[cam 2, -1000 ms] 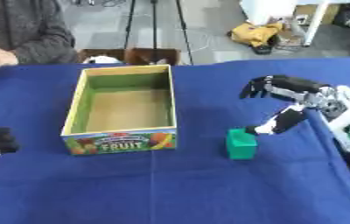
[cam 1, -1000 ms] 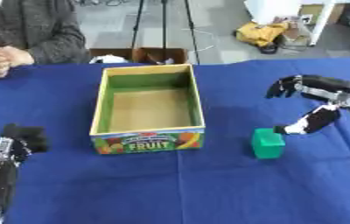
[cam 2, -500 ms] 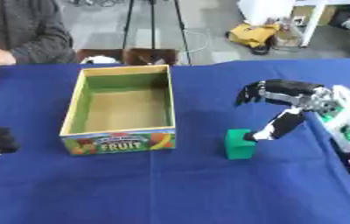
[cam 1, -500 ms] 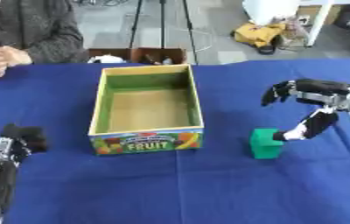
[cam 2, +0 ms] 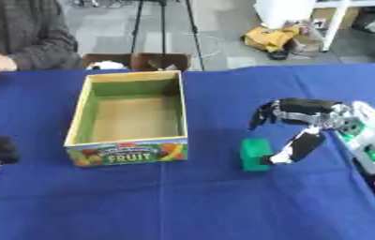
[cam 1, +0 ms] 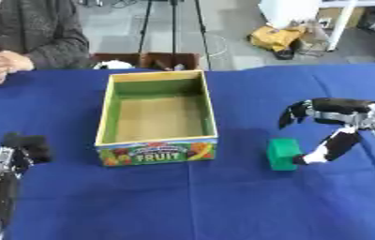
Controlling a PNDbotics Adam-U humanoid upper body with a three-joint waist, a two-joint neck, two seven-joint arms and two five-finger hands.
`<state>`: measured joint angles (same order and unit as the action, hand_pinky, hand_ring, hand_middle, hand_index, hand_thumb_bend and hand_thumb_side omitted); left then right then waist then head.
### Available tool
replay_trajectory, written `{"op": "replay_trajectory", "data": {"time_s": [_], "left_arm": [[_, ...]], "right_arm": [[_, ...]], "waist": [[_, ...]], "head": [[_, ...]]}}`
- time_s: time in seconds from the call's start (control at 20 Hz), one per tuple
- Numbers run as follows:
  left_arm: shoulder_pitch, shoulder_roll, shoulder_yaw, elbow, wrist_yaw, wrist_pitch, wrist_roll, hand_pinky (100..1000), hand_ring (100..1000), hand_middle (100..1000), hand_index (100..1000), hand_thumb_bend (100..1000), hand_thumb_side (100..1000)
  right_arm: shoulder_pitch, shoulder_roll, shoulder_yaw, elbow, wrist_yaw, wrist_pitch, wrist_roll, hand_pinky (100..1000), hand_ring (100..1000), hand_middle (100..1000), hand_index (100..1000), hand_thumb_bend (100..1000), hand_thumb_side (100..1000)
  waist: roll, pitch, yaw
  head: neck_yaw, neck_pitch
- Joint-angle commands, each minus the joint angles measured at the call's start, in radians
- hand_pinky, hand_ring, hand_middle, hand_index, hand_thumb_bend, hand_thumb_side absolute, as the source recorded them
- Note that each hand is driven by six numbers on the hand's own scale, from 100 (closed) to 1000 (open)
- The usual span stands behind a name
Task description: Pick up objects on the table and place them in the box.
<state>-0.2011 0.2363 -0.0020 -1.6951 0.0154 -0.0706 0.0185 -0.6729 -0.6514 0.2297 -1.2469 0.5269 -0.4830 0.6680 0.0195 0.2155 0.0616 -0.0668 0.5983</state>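
Right hand has closed in on upright green block.

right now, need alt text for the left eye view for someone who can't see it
The robot's right hand reaches for a green block on a blue table, fingers spread and thumb beside the block. An empty fruit box sits left of it, and the left hand rests at the lower left.

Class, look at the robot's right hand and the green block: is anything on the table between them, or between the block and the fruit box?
Nothing visible. The right hand is already at the small green block, thumb at its right side. Only bare blue tablecloth lies between the block and the open, empty cardboard fruit box to its left.
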Motion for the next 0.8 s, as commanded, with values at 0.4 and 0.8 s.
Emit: {"op": "replay_trajectory", "data": {"time_s": [0.4, 0.8], "left_arm": [[-0.007, 0.013, 0.003, -0.014, 0.004, -0.002, 0.001, 672, 591, 560, 698, 410, 983], [-0.008, 0.012, 0.003, -0.014, 0.003, -0.001, 0.001, 672, 591, 559, 698, 411, 983]], "right_arm": [[-0.012, 0.022, 0.016, 0.041, 0.051, -0.052, 0.034, 729, 785, 761, 779, 438, 441], [-0.008, 0.021, 0.018, 0.052, 0.09, -0.064, 0.019, 710, 754, 636, 721, 319, 326]], "waist": [[0.001, -0.017, 0.003], [0.0, -0.017, 0.001]], "head": [[0.0, 0.005], [0.001, 0.002]]}}
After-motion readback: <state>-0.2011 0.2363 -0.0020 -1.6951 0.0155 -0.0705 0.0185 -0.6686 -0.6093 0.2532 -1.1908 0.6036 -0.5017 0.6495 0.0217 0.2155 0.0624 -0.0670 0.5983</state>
